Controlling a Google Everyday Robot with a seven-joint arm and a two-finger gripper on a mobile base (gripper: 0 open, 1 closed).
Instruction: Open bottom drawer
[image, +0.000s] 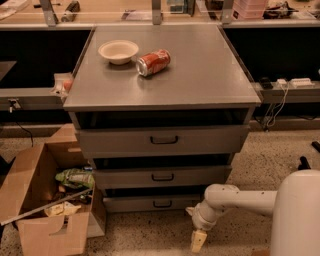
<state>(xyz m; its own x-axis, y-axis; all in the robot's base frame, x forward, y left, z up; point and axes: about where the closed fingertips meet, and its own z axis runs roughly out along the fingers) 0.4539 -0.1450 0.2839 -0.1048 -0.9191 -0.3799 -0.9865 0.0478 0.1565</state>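
Down near the floor (140, 235), the gripper (198, 240) points downward, just right of the bottom drawer (125, 204) and clear of its handle (162, 204) — released, wide open.

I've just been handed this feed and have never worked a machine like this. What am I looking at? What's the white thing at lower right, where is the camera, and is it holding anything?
The white shape at lower right is the robot's single arm. At its end is the gripper, the tool it grasps with, hanging low near the floor.

There is only one view. The camera looks down at the front of a grey drawer cabinet; where it is mounted isn't known.

The gripper seems to hold nothing. It is below and to the right of the bottom drawer, the slimmest of the three fronts, and apart from its small black handle.

On the cabinet top are a pale bowl and a red soda can lying on its side. A cardboard box of clutter stands on the floor at left.
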